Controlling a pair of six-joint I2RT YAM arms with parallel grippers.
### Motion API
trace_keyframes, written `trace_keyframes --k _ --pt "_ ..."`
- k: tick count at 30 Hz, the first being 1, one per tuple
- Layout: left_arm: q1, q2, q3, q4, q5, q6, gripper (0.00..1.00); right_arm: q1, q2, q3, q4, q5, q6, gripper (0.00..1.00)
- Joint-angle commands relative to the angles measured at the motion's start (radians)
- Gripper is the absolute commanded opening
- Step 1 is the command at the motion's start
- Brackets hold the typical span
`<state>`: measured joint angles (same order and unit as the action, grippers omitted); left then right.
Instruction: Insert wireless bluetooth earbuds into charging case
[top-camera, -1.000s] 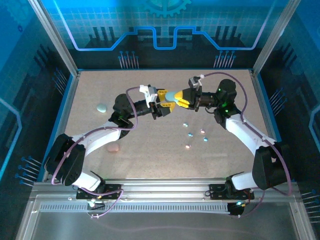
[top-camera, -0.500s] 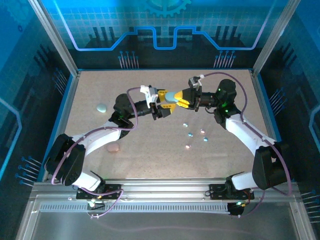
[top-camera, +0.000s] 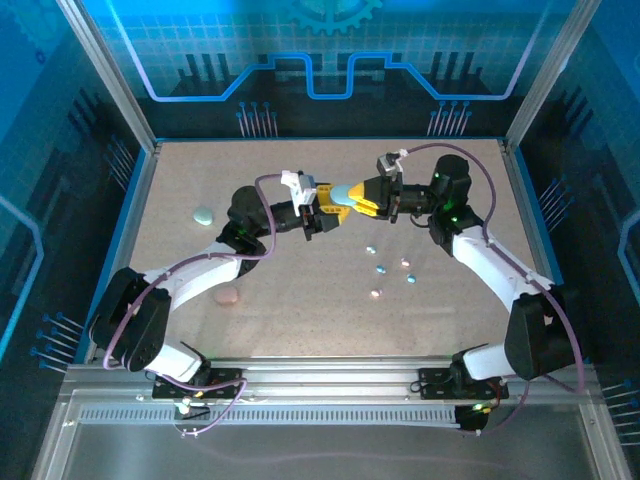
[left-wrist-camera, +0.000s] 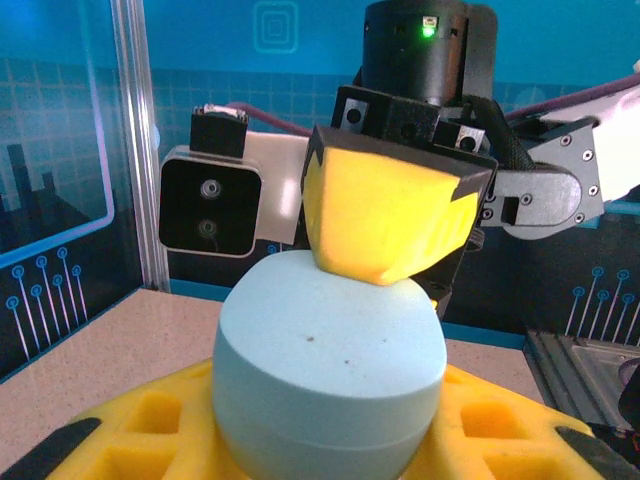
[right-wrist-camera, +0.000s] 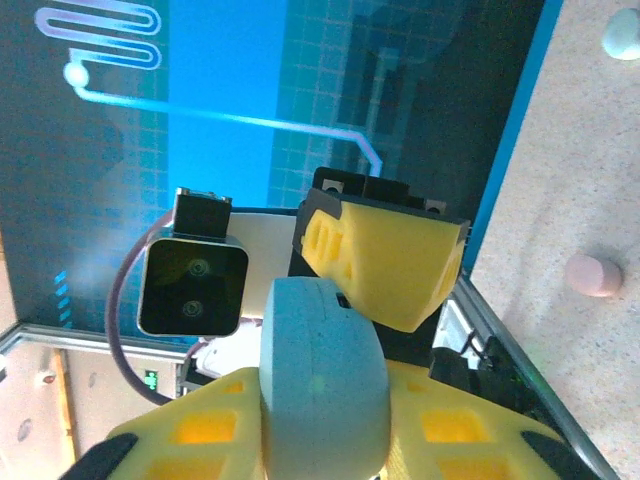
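Nothing inserted yet: left end effector (top-camera: 322, 208) and right end effector (top-camera: 362, 197) both clamp the closed pale-blue charging case (top-camera: 345, 192); earbuds (top-camera: 381, 269) lie loose on the worktop (top-camera: 300, 300)

the left arm (top-camera: 200, 272) and right arm (top-camera: 490, 262) bowed outward at the elbows and met above the middle of the worktop (top-camera: 300, 320). the left end effector (top-camera: 325, 205) and right end effector (top-camera: 360, 198) faced each other tip to tip, both clamped on one pale blue case (top-camera: 345, 191).
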<state>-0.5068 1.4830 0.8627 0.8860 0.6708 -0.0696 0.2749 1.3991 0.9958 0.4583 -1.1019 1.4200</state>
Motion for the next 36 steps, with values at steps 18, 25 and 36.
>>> trace_keyframes --k 18,25,36 --pt "-0.007 -0.024 0.021 -0.082 0.021 -0.019 0.23 -0.022 -0.131 0.282 -0.947 0.289 -0.823 0.59" --pt "-0.017 -0.015 0.025 -0.078 0.030 -0.042 0.23 0.068 -0.172 0.309 -1.072 0.556 -1.222 0.66" --pt "-0.034 -0.008 0.039 -0.064 0.068 -0.064 0.23 0.135 -0.146 0.333 -1.079 0.689 -1.399 0.69"
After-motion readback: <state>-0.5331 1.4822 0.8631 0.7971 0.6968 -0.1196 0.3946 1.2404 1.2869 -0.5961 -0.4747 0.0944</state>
